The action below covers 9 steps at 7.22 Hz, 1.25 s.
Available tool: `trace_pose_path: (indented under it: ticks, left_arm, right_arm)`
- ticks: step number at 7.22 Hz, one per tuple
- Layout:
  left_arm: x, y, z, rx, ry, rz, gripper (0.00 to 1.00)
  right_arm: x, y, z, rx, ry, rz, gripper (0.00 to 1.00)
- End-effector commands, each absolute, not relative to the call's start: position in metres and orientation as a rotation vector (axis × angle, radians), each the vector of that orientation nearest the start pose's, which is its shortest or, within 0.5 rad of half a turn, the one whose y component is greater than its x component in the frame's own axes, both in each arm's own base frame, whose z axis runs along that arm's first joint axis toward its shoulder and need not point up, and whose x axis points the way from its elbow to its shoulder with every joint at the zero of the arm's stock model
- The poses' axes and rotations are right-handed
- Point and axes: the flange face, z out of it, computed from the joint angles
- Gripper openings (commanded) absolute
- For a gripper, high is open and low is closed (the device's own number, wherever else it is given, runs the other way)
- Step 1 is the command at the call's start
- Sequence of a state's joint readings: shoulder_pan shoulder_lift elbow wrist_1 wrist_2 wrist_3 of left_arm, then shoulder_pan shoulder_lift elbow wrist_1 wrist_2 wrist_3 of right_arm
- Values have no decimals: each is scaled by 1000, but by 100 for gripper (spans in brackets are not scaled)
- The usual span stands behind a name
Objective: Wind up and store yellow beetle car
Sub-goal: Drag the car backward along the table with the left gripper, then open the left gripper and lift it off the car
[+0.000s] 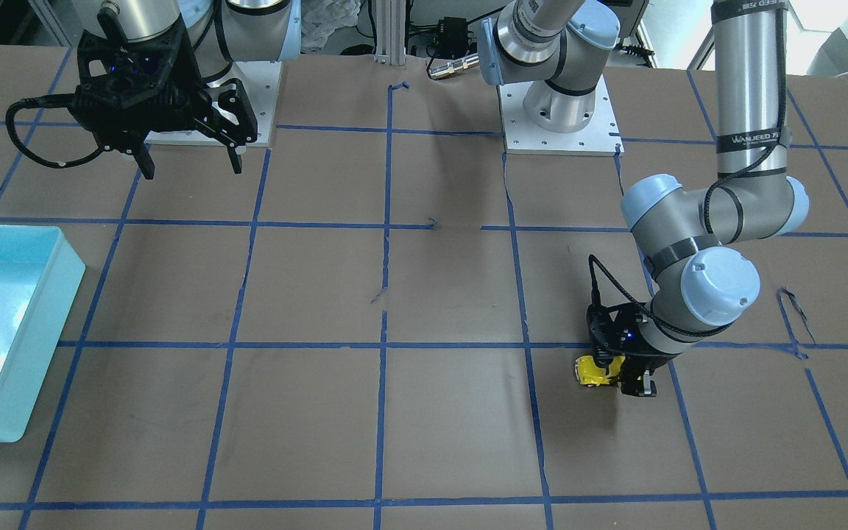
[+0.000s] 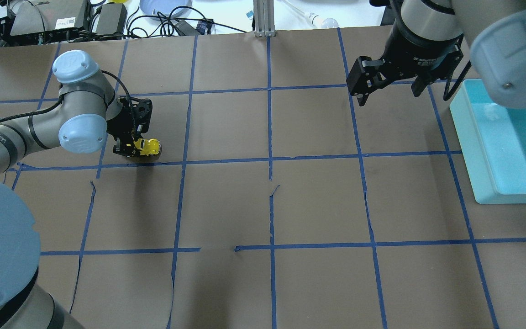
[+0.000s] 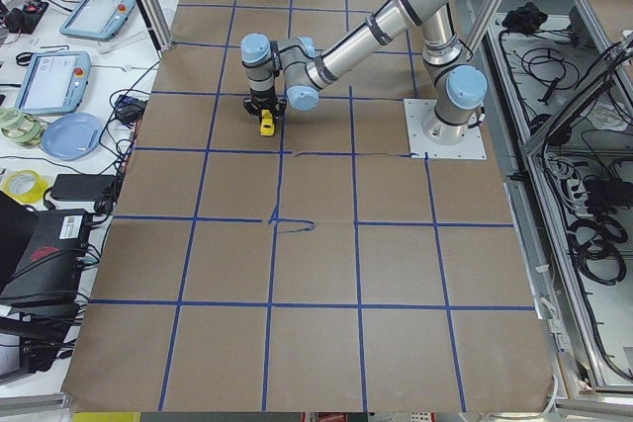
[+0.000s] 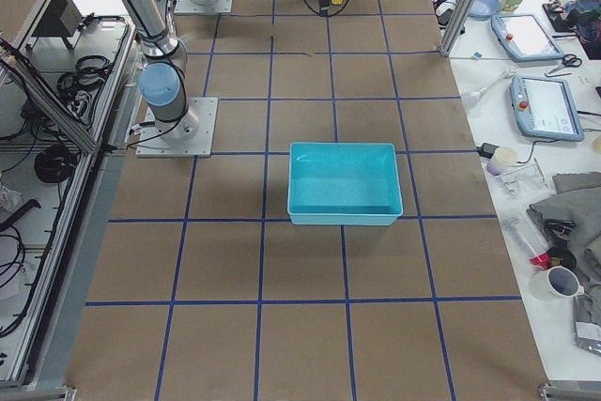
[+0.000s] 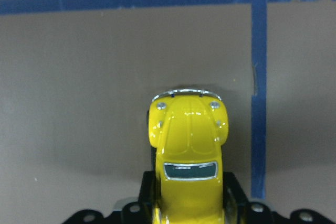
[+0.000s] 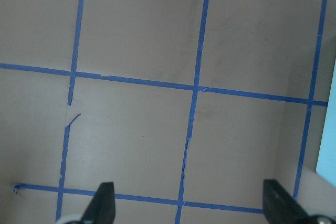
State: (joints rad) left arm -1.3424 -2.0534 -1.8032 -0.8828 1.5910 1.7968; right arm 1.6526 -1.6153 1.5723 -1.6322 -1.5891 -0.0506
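The yellow beetle car is pinched by the left gripper – the right gripper is held spread, well apart from it.

Yellow beetle car: shiny yellow w/ dark windows & silver bumper. Tabletop is brown w/ blue tape lines making big squares; bin is light blue. Left tool & right tool are black.
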Motion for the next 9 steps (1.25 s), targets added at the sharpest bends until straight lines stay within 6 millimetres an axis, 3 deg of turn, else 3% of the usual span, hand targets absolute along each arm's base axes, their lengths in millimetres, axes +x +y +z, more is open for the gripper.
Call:
trace_pose_path:
  ticks: [1, 2, 3, 4, 8, 9]
  left_arm:
    - [45, -600, 175, 2159, 2311, 62, 14]
    - [59, -598, 174, 2136, 2336, 69, 30]
    - [63, -597, 174, 2126, 2348, 63, 94]
    - [65, -598, 176, 2120, 2345, 68, 100]
    - [64, -600, 190, 2101, 2343, 44, 100]
    - [49, -600, 196, 2106, 2335, 25, 100]
  right_arm:
    - [171, -470, 515, -209, 3146, -165, 100]
    - [170, -470, 515, -206, 3146, -163, 100]
    - [171, -470, 515, -209, 3146, -165, 100]
    - [171, -470, 515, -209, 3146, -165, 100]
    - [171, -470, 515, -209, 3146, -165, 100]
    - [171, -470, 515, -209, 3147, -165, 100]
